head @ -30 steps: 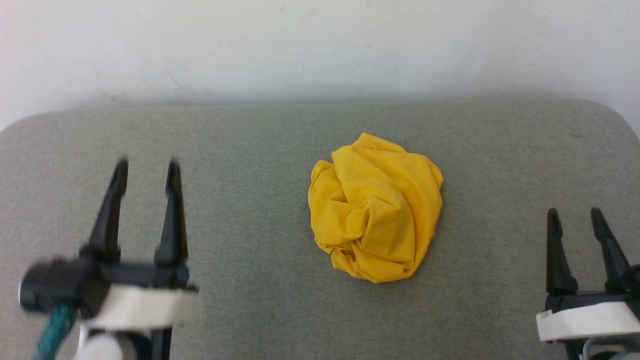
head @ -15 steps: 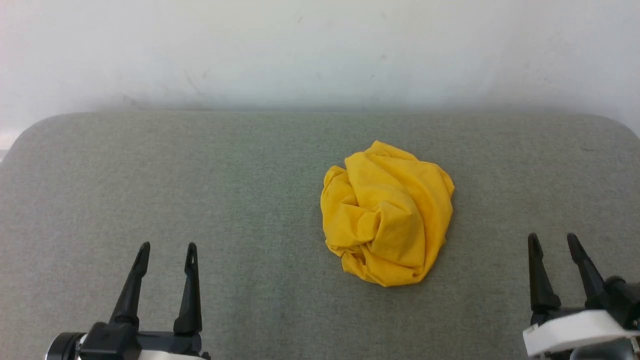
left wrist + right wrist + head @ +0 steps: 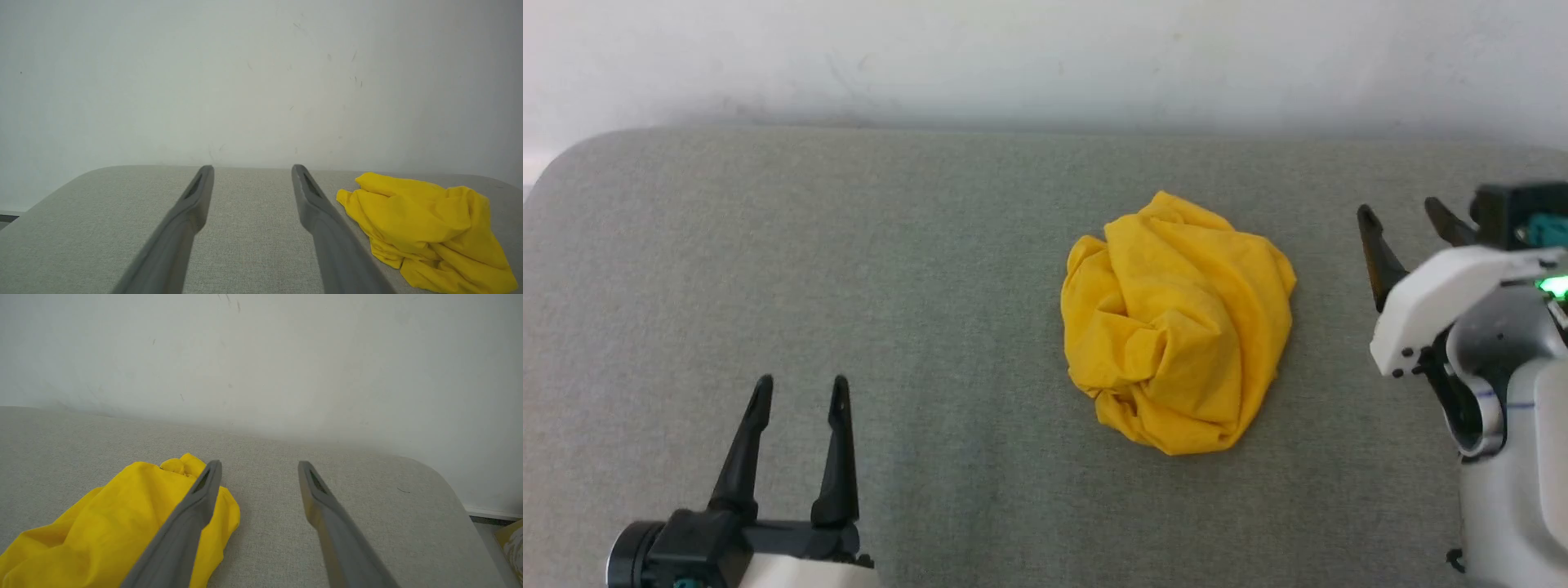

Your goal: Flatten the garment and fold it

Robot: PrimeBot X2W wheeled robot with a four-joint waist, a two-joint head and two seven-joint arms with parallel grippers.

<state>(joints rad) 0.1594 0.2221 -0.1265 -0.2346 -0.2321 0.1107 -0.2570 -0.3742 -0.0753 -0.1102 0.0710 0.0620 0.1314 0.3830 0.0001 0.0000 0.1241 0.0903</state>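
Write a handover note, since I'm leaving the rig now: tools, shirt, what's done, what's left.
Shirt: crumpled heap on the grey pad, right of centre.
Left tool: open, empty, well to the shirt's left.
Right tool: open, empty, beside the shirt on its right, apart from it.
Done: nothing yet.
Left: spread it flat, then fold.

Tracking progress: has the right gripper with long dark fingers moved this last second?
Yes. The right gripper moved forward toward the wall: its tips, earlier beside the near half of the crumpled yellow cotton garment, now reach its far edge.
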